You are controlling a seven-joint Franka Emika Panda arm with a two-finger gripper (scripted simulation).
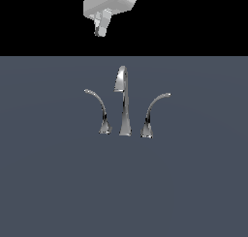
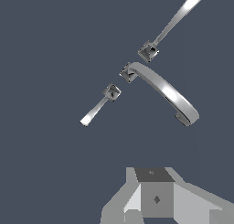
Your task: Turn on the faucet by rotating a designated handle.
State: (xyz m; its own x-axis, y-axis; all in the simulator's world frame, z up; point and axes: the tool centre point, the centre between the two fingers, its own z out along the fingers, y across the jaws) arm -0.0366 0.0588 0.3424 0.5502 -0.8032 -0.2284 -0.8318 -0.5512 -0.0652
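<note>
The chrome faucet stands on the grey surface, with its tall central spout between two curved levers. The handle is the slimmer lever at the exterior view's left, its thin tip arching leftward. The thicker lever arches rightward. My gripper hangs high above and behind the handle, clear of it, with its fingers together and nothing between them. In the wrist view the handle, the spout and the thicker lever lie well ahead of my gripper.
The flat grey surface runs all around the faucet. A black background lies behind it.
</note>
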